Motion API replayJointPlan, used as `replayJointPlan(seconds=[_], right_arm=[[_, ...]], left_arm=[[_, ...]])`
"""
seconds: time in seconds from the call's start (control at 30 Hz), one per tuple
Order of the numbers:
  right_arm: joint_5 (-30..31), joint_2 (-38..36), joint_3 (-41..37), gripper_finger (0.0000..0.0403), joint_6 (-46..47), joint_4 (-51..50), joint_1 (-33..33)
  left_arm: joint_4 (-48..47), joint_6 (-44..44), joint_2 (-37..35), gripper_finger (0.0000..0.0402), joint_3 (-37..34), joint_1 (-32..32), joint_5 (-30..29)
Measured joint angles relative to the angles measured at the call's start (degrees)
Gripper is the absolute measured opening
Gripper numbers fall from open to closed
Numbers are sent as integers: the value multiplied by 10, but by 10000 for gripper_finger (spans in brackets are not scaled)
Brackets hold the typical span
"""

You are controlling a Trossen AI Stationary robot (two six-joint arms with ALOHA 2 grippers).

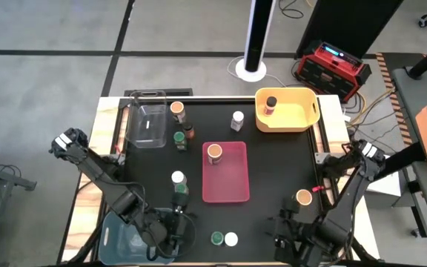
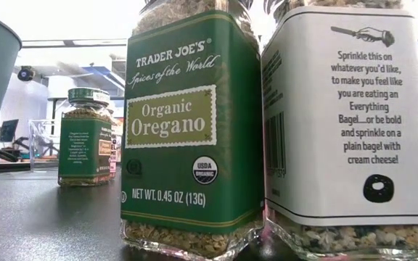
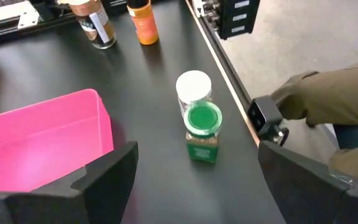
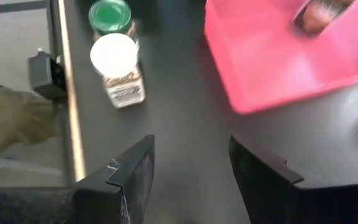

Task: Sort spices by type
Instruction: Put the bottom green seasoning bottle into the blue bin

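A: What was around the near edge of the table?

B: Two jars stood there touching: a green-lid jar and a white-lid jar. The left gripper sat on one side of the pair, fingers wide apart and empty. The right gripper sat on the other, fingers parted with nothing between them.

A: Anything in the way?

B: The pink bin lay just behind the pair, one orange-lid jar inside. A sleeve showed past the table edge.

A: The count?

B: Four bins: pink, yellow, clear, and a blue one by the left arm. Jars: three green lids, three white, three orange, two dark ones – one dark inside the yellow bin.
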Motion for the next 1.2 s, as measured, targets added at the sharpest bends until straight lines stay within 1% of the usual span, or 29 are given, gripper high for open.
replayJointPlan(seconds=[0.23,0.33,0.5,0.73,0.83,1.0,1.2], right_arm=[[79,0,-2,199,-86,0,0],[102,0,-3,199,-99,0,0],[127,0,-2,199,-99,1,-1],[129,0,0,199,-94,2,-5],[127,-4,0,199,-98,2,-5],[126,-30,0,199,-106,-1,-5],[134,-68,-7,199,-129,0,-5]], left_arm=[[49,0,35,316,0,0,1],[59,6,54,316,0,1,1],[113,42,82,316,0,5,2],[168,56,120,316,0,20,6],[179,54,138,316,0,24,23],[222,39,156,316,0,28,47],[239,25,174,316,0,34,47]])
